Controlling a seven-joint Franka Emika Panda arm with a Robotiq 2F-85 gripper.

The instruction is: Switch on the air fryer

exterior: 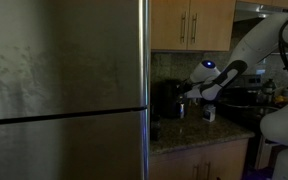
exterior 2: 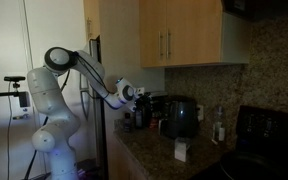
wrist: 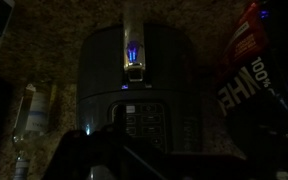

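air fryer [exterior 2: 181, 117]: 1, open gap before the gripper [exterior 2: 137, 98] (not touching)
small box [exterior 2: 181, 150]: 1, white, on counter [exterior 2: 152, 157]
fingers: spread too dark to tell

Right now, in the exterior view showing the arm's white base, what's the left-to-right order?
Arm base → end effector → air fryer → small bottle → dark stove. The white item in front of the air fryer overlaps it, so it's omitted.

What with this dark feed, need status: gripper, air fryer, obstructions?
Gripper facing air fryer, off it, jaws unreadable. Air fryer upright, panel facing wrist camera. Nothing seen between.
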